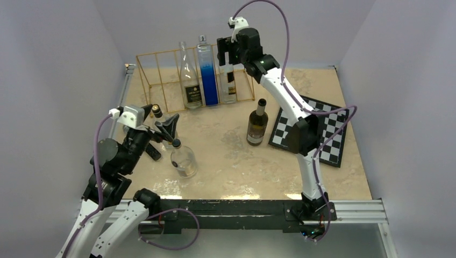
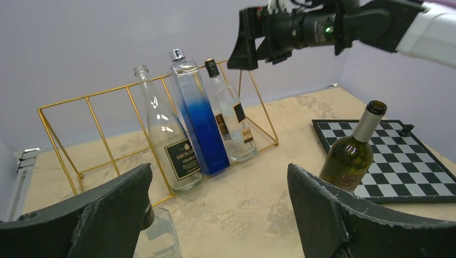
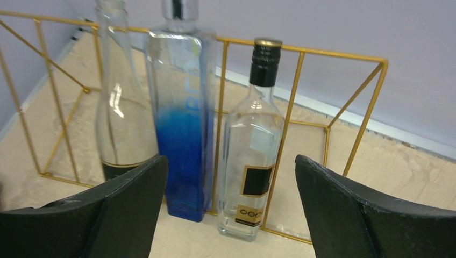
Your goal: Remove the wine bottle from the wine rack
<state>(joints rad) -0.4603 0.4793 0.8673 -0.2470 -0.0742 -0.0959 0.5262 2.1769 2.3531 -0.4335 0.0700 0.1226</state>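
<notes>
Step in hand: approach. Right gripper hovers, jaws spread and empty, facing the black-capped clear bottle, upright at the right end of the gold wine rack, table's 12 o'clock. Next, probably: advance, clamp bottle, lift clear. Left gripper spread, empty, 8 o'clock.
</notes>
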